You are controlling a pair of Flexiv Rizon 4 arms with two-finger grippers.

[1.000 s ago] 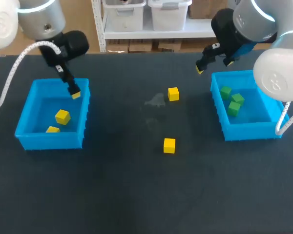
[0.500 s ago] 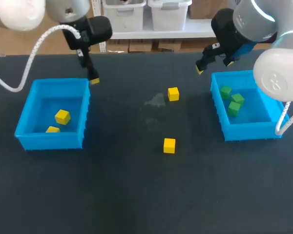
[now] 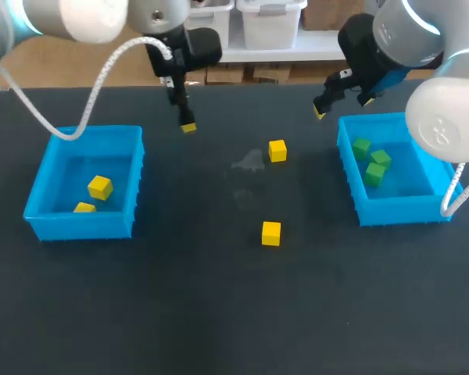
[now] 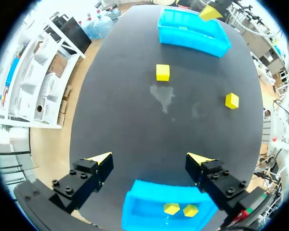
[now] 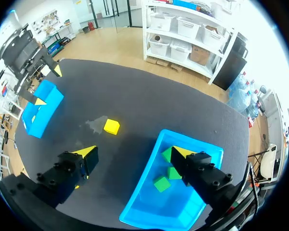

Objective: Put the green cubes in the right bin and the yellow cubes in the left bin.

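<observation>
yellow cubes [image 3: 277,150] split two ways: two loose on the table [image 3: 219,312], two already down in the left bin [image 3: 78,226]. of the loose pair, one toward the far side just beside a pale smear [image 3: 250,162], a second yellow cube [image 3: 271,233] nearer the front, well apart from both bins. green cubes [image 3: 374,173], three in all, bunched in the right bin [image 3: 399,211], none visible outside it; that half of the sort looks done.

left gripper [image 3: 186,125] above the table between the left bin and the far loose cube, fingers spread wide, nothing between them. from its wrist, both loose cubes ahead of the fingers and the left bin close under them. probably placed there to go for the far cube, the closer of the two; calls for a descent with a finger on either side.

right gripper [image 3: 320,109] just off the right bin's far corner, above the table, fingers likewise apart and empty. likely held aside because no green remains to fetch.

dark, matte, flat table, marked only by the smear. each loose cube well apart from the other and from the bins, so room enough to close on one without nudging anything.
</observation>
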